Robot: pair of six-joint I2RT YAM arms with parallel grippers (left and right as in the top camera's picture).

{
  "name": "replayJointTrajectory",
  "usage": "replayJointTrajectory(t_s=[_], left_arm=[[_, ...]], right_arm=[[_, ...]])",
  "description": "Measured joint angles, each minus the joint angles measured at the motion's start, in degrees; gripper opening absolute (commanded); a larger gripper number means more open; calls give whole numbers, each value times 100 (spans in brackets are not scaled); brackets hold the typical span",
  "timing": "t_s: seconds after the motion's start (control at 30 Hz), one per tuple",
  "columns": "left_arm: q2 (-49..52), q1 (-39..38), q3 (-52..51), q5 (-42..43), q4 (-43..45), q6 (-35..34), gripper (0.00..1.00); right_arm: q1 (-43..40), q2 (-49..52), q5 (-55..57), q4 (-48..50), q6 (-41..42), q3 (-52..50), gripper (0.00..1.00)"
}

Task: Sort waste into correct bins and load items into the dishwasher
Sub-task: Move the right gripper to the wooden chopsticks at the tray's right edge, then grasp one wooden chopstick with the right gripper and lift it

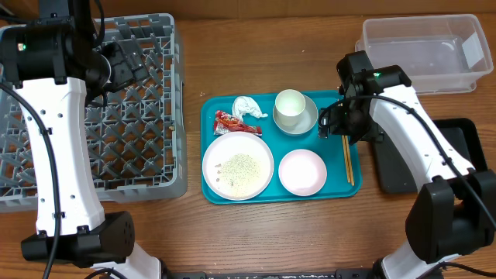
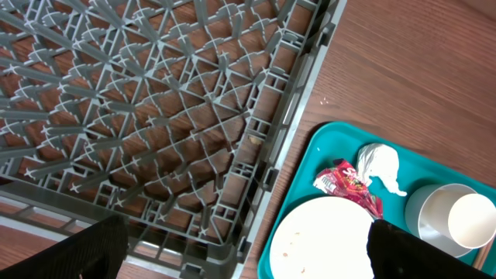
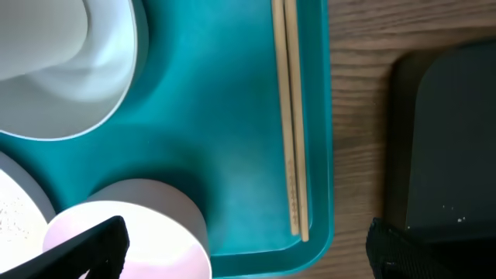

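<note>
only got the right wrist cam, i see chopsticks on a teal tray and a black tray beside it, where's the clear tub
Observer: The clear tub sits far right, beyond the black tray.
Operator: any waste near me
Observer: A red wrapper and a crumpled tissue lie at the far left corner of the teal tray.
Operator: what's the left arm doing
Observer: The left gripper hovers over the dish rack, fingers open, holding nothing.

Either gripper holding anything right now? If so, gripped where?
Nothing is held. The left gripper hangs open above the dish rack; the right gripper hangs open above the teal tray, near the chopsticks. Nothing sits between either's jaws.
</note>
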Motion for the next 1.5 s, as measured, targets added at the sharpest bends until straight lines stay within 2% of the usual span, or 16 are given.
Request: replayJointTrajectory(t_s=[0.17,0.23,0.27,0.3,0.4,0.63,0.7,0.87,1.07,1.33,1.5], left_arm=[[0,0,0,0,2,0,100],[0,0,0,0,0,0,100],[0,0,0,0,2,0,100],[0,0,0,0,0,0,100],[0,0,0,0,4,0,100],[0,0,0,0,0,0,100],[0,0,0,0,0,0,100],[0,0,0,0,0,0,100],[0,0,0,0,0,0,100],[0,0,0,0,2,0,100],[0,0,0,0,0,0,100]], right_arm=[[-2,0,72,114,9,0,98],[-2,0,107,273,-17,0,81],[-2,0,116,332,35,-2,77],[-2,0,127,435,24,-15,68],[-2,-9,149,717,42,-151,54],[-9,-7,162,1174,-83,-841,41],[-13,-7,164,1331,-94,-916,33],[-35,-7,293,1939,-129,-1252,33],[-35,-7,372,2216,-435,-1523,33],[-136,-7,376,2562,-678,-1615,23],[-308,-7,267,2594,-704,-1615,23]])
